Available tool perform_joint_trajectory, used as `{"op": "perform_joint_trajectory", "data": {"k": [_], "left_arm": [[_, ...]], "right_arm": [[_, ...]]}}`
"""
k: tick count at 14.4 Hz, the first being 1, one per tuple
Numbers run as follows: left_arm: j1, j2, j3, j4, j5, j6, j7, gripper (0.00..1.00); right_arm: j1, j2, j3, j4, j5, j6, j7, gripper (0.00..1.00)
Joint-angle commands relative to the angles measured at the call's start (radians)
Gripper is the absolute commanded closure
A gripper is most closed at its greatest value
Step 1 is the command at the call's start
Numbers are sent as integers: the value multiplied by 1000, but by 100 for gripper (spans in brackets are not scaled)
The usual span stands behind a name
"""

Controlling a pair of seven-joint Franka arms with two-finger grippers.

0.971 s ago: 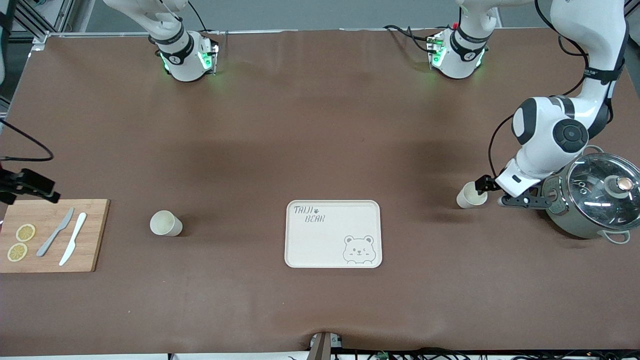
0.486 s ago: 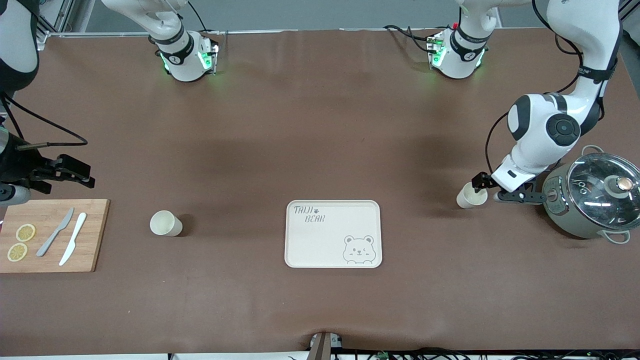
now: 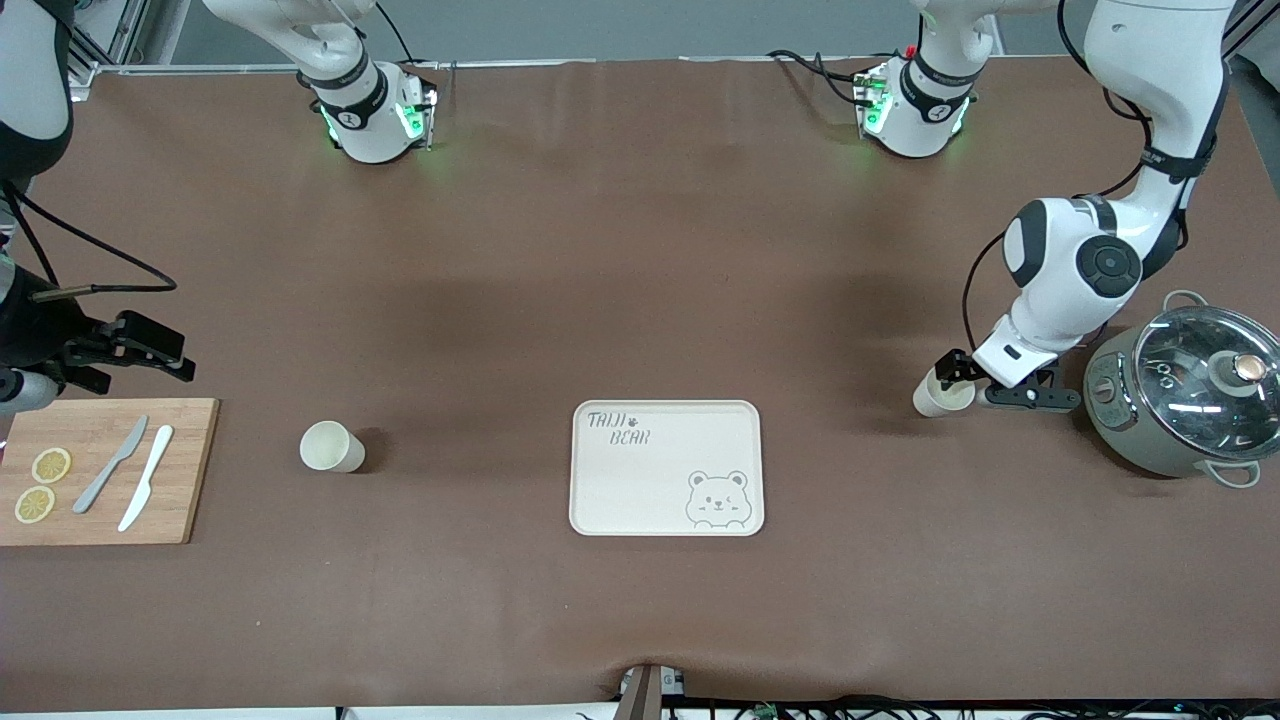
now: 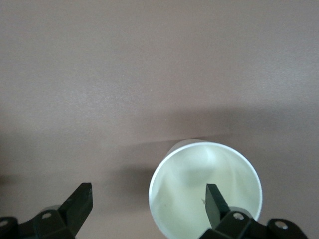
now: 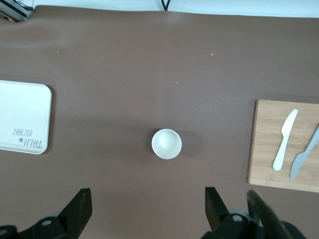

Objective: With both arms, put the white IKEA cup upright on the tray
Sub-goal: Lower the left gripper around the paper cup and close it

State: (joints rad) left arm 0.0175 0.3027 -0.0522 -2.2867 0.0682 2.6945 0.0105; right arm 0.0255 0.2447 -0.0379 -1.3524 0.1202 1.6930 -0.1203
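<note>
- Tray [image 3: 666,468]: cream, rectangular, rounded corners, printed "TAIJI BEAR" with a cartoon bear face. Lies flat on the brown tabletop [image 3: 640,290], mid-way between the two ends and nearest the front camera of the main items. Nothing on it.
- Wooden cutting board [image 3: 185,470]: at the right arm's end of the tabletop. Carries two lemon slices [image 3: 42,484], a grey knife [image 3: 110,464] and a white knife [image 3: 146,491].
- White cup [image 3: 330,446]: upright on the tabletop between the cutting board and the tray, apart from both. Seen from straight above in the right wrist view [image 5: 166,143].
- Second white cup [image 3: 941,392]: upright near the left arm's end, just beside the pot and a little farther from the front camera than the tray. Its open mouth fills much of the left wrist view [image 4: 205,189].
- Pot [image 3: 1180,400]: grey-green, glass lid with a knob, at the left arm's end of the tabletop.
- Left gripper [image 3: 985,385]: low over the second cup, fingers [image 4: 215,204] spread wide and released; one finger sits over the cup's mouth, the other outside the rim. Nothing grasped.
- Right gripper [image 3: 120,350]: up in the air over the tabletop beside the cutting board, fingers [image 5: 79,209] spread and empty.
</note>
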Motion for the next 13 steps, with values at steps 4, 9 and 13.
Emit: {"op": "perform_joint_trajectory", "data": {"k": [4,9,13], "left_arm": [[4,21,-6,3,7,25,14,0],[7,35,-6,13,8,25,26,0],[2,42,-6,12,-1,25,-10,55]], "right_arm": [[-10,2,-3,2,32,10,-2,0],[-12,11,-7,-7,22,51,-2,0],[-27,13,-10,-14,21,36,5,0]]}}
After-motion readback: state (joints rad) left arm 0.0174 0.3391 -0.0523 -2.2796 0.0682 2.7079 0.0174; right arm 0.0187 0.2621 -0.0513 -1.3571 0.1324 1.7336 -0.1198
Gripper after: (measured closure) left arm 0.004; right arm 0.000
